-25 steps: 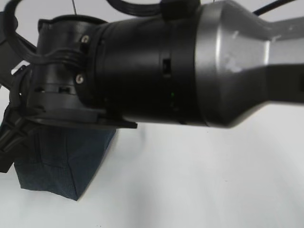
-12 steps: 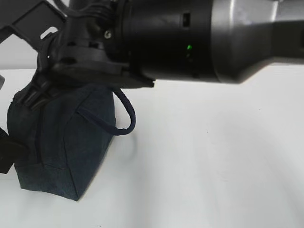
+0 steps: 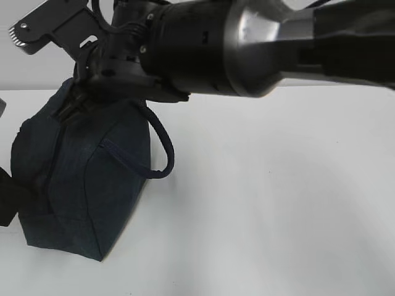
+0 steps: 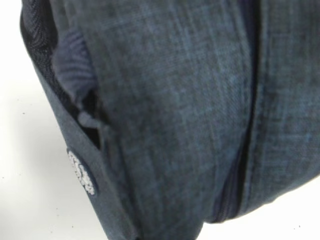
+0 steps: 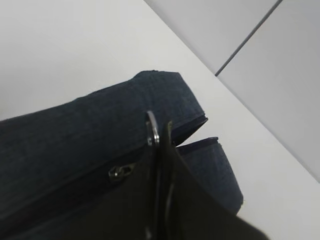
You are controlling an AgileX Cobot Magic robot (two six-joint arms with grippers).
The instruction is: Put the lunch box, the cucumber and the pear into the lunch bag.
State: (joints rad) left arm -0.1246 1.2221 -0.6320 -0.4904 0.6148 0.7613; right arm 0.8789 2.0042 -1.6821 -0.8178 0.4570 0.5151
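Exterior view: the lunch bag (image 3: 80,185) stands on the white table (image 3: 278,203) at the left, its strap handle (image 3: 162,145) looping off the right side, while the right arm crosses the top of the picture and its wrist hangs over the bag's top; lunch box, cucumber and pear are nowhere in sight, so whether they are already inside cannot be told. A dark shape at the far left edge beside the bag may be the left arm. Left wrist view: navy fabric fills the picture at very close range, with a dark seam running down the right side; the left gripper itself is not visible. Right wrist view: the right gripper (image 5: 159,131) has its fingers pinched narrow on the metal ring pull (image 5: 152,129) at the bag's top corner, the zipper slider (image 5: 121,171) lying just below on a gaping seam. The step looks like working the zipper: pull along the seam line, not upward, with the bag braced so it does not lift or tip.
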